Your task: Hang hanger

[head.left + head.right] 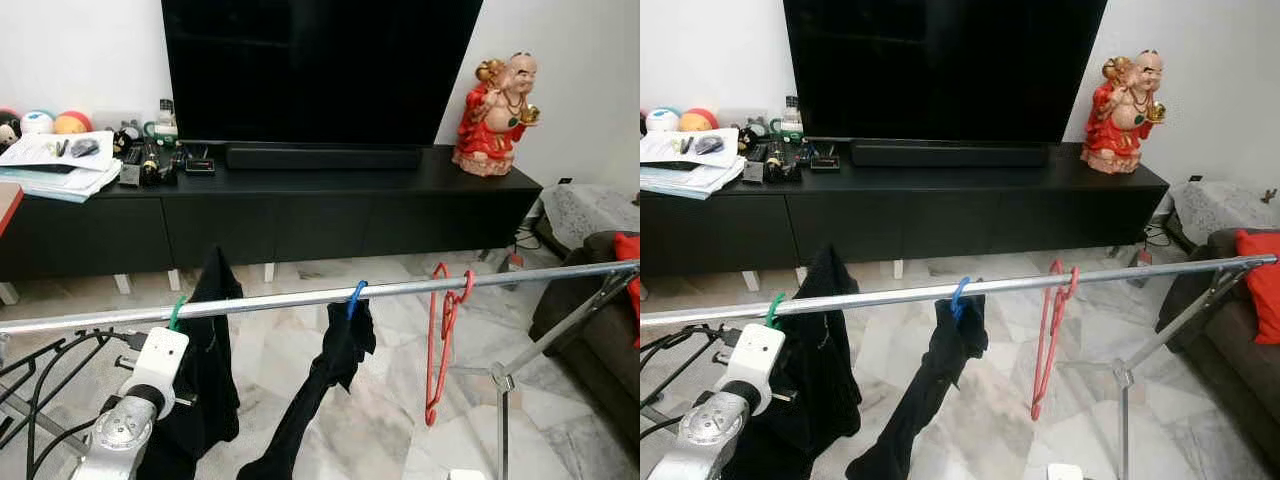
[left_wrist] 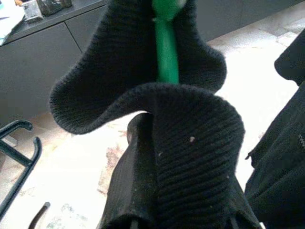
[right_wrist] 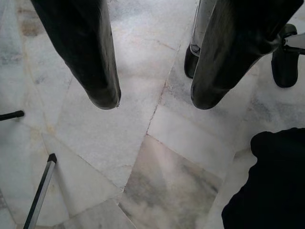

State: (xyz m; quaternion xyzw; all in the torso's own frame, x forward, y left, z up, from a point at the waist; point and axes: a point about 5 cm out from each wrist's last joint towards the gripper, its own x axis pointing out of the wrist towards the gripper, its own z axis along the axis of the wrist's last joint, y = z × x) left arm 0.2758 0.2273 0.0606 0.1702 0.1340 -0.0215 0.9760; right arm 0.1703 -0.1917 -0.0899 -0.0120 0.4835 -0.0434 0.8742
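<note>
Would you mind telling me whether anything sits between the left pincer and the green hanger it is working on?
Yes: the black knit garment hung on the green hanger folds over the left pincer and covers most of the hanger, whose hook is already over the metal rail.

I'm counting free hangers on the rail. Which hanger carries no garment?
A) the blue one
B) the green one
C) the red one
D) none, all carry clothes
C: the red hanger hangs bare from the rail, while the green hanger and blue hanger each hold black clothing.
</note>
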